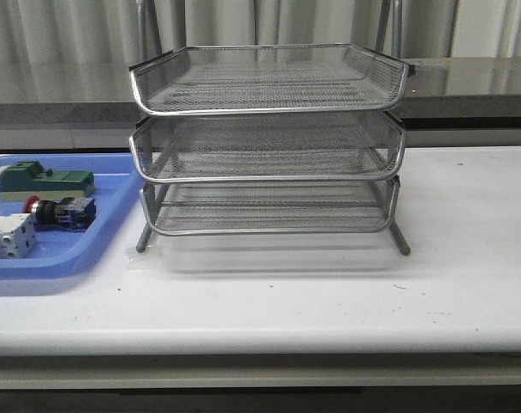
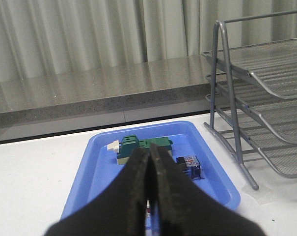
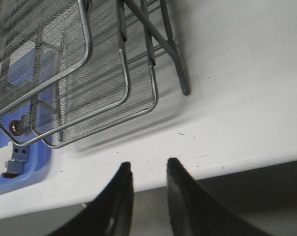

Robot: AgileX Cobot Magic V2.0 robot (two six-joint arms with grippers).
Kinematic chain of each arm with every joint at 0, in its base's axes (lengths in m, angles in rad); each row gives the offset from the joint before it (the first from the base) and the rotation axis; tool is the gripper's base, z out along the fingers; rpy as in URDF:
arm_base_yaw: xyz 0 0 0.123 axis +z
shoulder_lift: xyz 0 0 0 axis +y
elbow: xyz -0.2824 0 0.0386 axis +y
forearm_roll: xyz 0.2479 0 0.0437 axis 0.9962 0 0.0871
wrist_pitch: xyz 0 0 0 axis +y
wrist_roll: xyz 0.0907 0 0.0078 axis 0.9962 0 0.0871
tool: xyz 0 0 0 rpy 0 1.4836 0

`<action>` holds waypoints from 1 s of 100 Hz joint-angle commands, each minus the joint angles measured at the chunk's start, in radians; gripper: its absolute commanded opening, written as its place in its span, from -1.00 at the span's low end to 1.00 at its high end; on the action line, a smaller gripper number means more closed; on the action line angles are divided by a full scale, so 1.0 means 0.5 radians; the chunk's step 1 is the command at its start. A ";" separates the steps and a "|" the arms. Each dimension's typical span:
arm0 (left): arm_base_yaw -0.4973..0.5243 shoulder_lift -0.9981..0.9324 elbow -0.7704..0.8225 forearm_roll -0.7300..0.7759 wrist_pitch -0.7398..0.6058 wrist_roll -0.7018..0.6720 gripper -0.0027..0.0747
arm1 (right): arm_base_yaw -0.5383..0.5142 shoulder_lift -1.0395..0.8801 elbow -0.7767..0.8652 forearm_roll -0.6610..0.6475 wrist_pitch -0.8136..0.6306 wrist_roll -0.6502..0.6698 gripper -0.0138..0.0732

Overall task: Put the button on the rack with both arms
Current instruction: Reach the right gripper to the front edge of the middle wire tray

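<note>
Nearest the front camera is the bare white surface (image 1: 329, 301), with neither arm showing in that view. Farther back at about 12 o'clock stands the 3-tier wire-mesh rack (image 1: 269, 142), and all 3 of its trays look empty. At 9 o'clock from the rack, just beside its left leg, sits the blue plastic tray (image 1: 79, 249), which holds 3 items: a green block (image 1: 45, 181) toward the back, a white-grey block (image 1: 6, 237) toward the front, and between them the button (image 1: 60, 211), lying on its side with the red cap pointing left and the blue rear block pointing toward the rack. In the left wrist view the left hand (image 2: 149, 196) hovers over the tray's near end with its 2 fingers pressed together, nothing visibly between them, the button partly hidden behind the fingers. In the right wrist view the right hand (image 3: 147, 196) hangs past the front edge of the surface, its fingers moderately parted and holding nothing. Judged from this, the task has barely begun: the button is untouched in the tray, so picking it up, any transfer between the arms, and setting it on a rack tier all remain.
</note>
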 commanded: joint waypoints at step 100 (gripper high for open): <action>0.005 -0.063 0.066 0.001 -0.157 -0.022 -0.98 | -0.002 1.420 -0.289 2.402 0.370 -2.184 0.05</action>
